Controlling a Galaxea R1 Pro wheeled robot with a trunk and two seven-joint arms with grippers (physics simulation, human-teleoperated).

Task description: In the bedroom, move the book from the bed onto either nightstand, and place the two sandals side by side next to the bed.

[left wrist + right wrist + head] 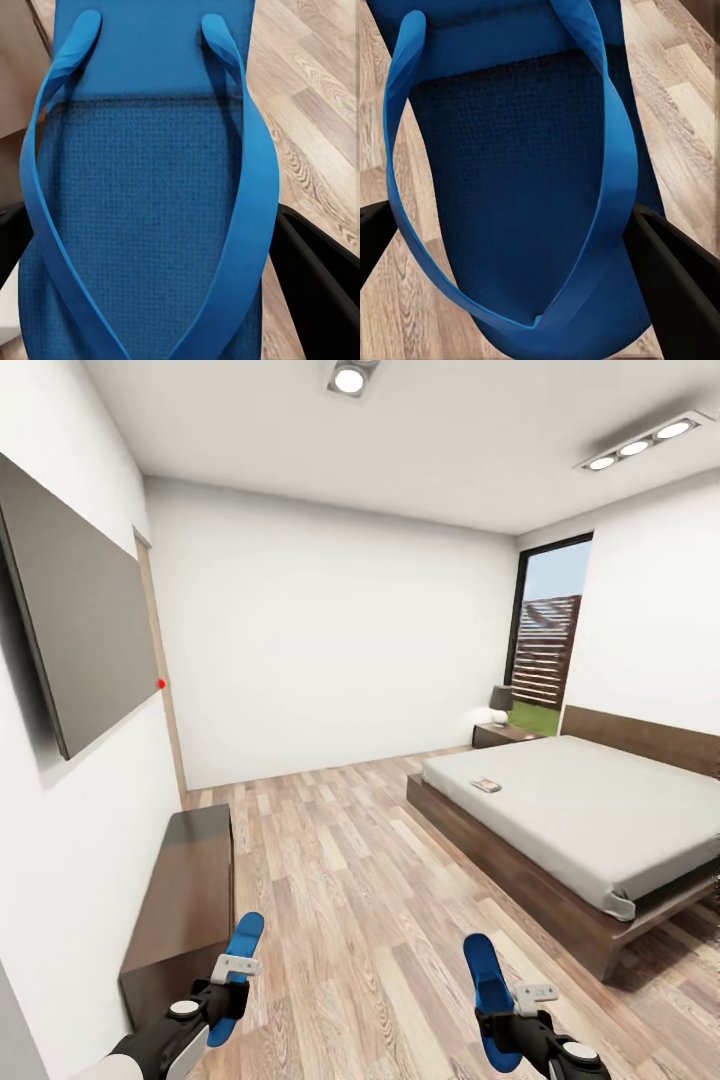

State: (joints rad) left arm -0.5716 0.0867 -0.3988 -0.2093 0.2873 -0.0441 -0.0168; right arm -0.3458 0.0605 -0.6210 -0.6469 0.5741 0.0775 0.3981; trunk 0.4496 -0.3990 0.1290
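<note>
Each of my grippers carries one bright blue sandal above the wooden floor. My left gripper (228,985) is shut on the left sandal (240,960), seen close up as sandal (142,202) with dark fingers (319,277) at its sides. At the lower right of the head view my right gripper (505,1010) is shut on the other sandal (487,985), also sandal (517,172). The bed (590,810) stands at the right with the small light book (486,785) lying near its near-left corner. The nightstand (500,734) with a lamp sits beyond the bed by the window.
A long low dark brown cabinet (185,900) stands against the left wall under a wall-mounted dark screen (80,630). A tall window (548,630) is at the far right. Wooden floor (350,860) stretches between cabinet and bed.
</note>
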